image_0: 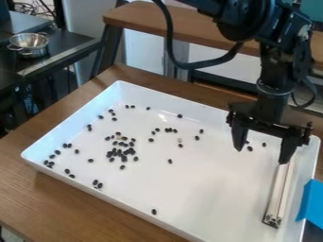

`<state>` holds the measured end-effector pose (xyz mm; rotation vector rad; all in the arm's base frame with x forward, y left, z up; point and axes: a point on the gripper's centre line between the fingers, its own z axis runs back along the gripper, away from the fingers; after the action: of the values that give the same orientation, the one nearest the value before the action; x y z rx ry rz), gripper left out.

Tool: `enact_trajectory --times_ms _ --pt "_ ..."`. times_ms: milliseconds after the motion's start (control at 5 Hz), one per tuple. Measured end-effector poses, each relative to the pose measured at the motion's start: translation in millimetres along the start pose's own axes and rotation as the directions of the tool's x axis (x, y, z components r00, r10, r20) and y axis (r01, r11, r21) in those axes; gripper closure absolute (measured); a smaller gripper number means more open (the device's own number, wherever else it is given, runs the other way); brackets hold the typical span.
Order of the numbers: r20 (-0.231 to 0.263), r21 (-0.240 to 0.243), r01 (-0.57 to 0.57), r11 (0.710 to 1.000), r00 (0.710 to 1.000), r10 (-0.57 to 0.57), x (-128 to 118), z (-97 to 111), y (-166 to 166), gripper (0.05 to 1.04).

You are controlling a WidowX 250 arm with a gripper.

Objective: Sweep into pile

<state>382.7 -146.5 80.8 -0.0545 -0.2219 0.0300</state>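
The gripper (261, 153) hangs over the right part of the white tray (208, 208), its two fingers spread wide apart with nothing held between them. Below its right finger, a long pale bar (279, 194) lies along the tray's right side, its dark-ended tip toward the front. Dark beans are scattered over the tray, mostly in the left half. A dense cluster of beans (120, 153) sits left of the middle. A single bean (154, 211) lies near the front wall, and a few are near the gripper's left finger.
Blue material (312, 201) lies at the tray's right edge. The tray stands on a brown wooden table (69, 208). Behind it is a wooden bench (164, 26), and a metal bowl (28, 43) stands on a dark surface at the upper left.
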Motion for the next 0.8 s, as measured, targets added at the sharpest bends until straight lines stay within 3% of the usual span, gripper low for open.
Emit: enact_trajectory --times_ms 400,800 --pt "-0.072 0.009 -0.01 1.0 0.997 0.011 -9.0 -21.9 -0.5 0.083" --pt "-0.069 -0.018 -0.025 1.0 0.997 0.023 -9.6 -32.1 -9.4 0.083"
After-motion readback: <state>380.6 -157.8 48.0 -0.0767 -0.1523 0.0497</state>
